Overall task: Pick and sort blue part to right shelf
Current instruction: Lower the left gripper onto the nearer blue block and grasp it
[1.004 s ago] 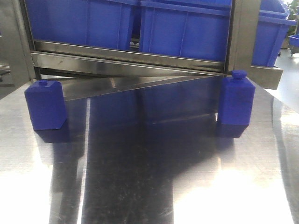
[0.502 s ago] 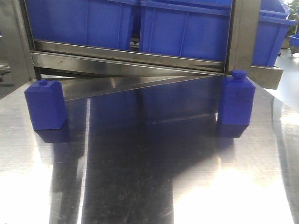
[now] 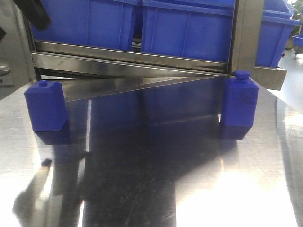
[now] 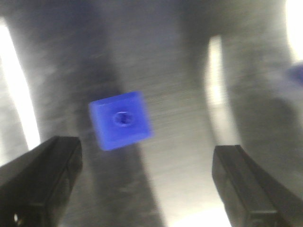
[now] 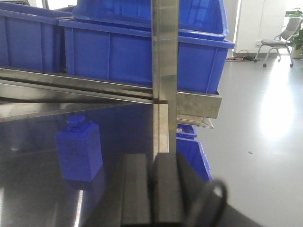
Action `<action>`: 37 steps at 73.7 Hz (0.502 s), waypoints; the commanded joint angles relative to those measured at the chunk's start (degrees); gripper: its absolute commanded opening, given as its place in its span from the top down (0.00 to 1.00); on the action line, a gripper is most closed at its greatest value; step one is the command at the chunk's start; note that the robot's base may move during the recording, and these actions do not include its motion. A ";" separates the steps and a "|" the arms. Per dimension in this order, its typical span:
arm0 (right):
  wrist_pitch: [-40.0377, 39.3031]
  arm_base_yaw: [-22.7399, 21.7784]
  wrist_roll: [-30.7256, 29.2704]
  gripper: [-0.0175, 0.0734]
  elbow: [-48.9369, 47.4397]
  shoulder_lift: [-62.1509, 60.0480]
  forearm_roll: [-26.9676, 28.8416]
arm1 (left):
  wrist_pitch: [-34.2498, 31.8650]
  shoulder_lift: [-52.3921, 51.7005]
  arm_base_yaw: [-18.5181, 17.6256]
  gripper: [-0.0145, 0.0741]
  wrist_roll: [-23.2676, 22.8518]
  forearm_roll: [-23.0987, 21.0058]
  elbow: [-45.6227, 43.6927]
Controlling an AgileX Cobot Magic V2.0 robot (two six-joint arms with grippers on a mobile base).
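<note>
Left wrist: left gripper (image 4: 144,158) spread wide, empty, over left part (image 4: 121,120). Part upright on table (image 4: 189,71), just beyond the fingers, untouched. Front view: dark arm (image 3: 35,14) now at top left, not there half a second ago. Right wrist only: right gripper (image 5: 152,189) clenched on nothing; right part (image 5: 79,149) ahead-left, before shelf (image 5: 94,87).

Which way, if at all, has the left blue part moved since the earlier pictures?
No. The left blue part keeps its spot under the shelf rail's left end.
</note>
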 commanded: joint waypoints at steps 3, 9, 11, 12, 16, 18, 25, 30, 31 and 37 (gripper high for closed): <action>-5.25 -0.15 -0.41 0.75 -1.28 -1.23 0.03 | -0.16 2.35 -1.78 0.14 -9.09 5.36 -4.51; -5.25 -0.15 -0.41 0.75 -1.28 -1.23 0.03 | 0.16 4.70 -1.78 0.14 -9.95 4.28 -5.65; -5.25 -0.15 -0.41 0.75 -1.28 -1.23 0.03 | 0.05 5.76 -1.78 0.14 -10.59 4.17 -6.00; -5.25 -0.15 -0.41 0.75 -1.28 -1.23 0.03 | 0.04 6.17 -1.78 0.14 -10.83 4.17 -6.01; -5.25 -0.15 -0.41 0.75 -1.28 -1.23 0.03 | -0.18 7.33 -1.78 0.14 -11.73 4.17 -6.01; -5.25 -0.15 -0.41 0.75 -1.28 -1.23 0.03 | -0.18 8.09 -1.78 0.14 -11.83 4.03 -6.01; -5.25 -0.15 -0.41 0.75 -1.28 -1.23 0.03 | 0.34 10.75 -1.78 0.14 -11.83 3.92 -6.01; -5.25 -0.15 -0.41 0.75 -1.28 -1.23 0.03 | 0.34 12.31 -1.78 0.14 -11.83 3.92 -6.01; -5.25 -0.15 -0.41 0.75 -1.28 -1.23 0.03 | 0.21 12.63 -1.78 0.14 -11.83 3.92 -6.01; -5.25 -0.15 -0.41 0.75 -1.28 -1.23 0.03 | -0.91 14.38 -1.78 0.14 -11.83 3.92 -6.01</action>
